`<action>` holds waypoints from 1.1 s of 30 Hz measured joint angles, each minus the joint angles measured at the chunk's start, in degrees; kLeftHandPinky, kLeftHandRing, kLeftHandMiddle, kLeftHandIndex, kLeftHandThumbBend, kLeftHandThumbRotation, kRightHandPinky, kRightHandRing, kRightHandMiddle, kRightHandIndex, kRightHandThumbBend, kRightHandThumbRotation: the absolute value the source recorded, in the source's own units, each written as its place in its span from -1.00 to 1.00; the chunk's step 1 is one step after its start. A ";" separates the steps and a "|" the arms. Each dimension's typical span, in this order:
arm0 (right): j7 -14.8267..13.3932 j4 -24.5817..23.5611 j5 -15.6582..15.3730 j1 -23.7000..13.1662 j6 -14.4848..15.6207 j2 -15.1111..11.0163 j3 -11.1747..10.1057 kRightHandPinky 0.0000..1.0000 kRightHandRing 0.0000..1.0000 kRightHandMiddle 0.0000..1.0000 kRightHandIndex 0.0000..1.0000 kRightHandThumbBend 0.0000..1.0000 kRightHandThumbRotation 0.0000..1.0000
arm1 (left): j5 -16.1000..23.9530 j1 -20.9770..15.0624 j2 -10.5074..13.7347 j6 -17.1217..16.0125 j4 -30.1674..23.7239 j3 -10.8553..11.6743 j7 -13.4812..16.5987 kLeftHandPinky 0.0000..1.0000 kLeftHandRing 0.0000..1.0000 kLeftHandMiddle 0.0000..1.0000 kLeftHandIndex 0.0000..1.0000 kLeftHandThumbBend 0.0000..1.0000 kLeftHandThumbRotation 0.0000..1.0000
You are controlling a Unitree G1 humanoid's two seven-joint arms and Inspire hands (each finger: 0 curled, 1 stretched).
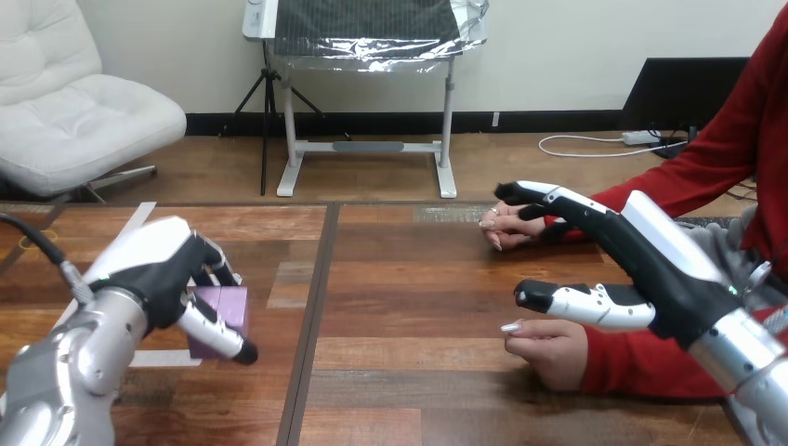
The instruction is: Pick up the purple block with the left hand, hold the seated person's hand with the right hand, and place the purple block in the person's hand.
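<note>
A purple block [226, 308] sits low on the left side of the wooden counter [400, 279]. The robot's left hand [158, 269] is closed round it: thumb across its front, fingers [219, 263] curled behind its top. I cannot tell whether it is lifted. Across the counter, the right hand [669, 274] is spread wide, gripping nothing. Its fingers reach over the person's farther hand [506, 226] and its thumb is just above the person's nearer hand [553, 353].
</note>
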 measured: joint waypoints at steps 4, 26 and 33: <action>-0.74 1.35 -2.44 -1.37 1.53 -0.91 0.01 0.42 0.68 0.75 0.75 0.78 0.42 | -0.89 0.81 -0.06 -0.03 -2.03 1.24 0.56 -0.43 -0.29 -0.15 -0.11 0.65 -1.00; 0.41 13.67 -8.62 -9.74 4.45 -7.23 2.53 0.50 0.79 0.82 0.84 1.00 -0.17 | -4.96 4.37 -2.70 -1.53 -10.09 5.72 4.22 -0.34 -0.24 -0.12 -0.13 0.66 -1.00; 3.71 18.75 -8.69 -12.62 5.19 -8.75 3.99 0.48 0.77 0.83 0.83 1.00 -0.33 | -6.10 4.89 -4.44 -1.53 -11.39 6.82 5.57 -0.37 -0.27 -0.15 -0.15 0.69 -1.00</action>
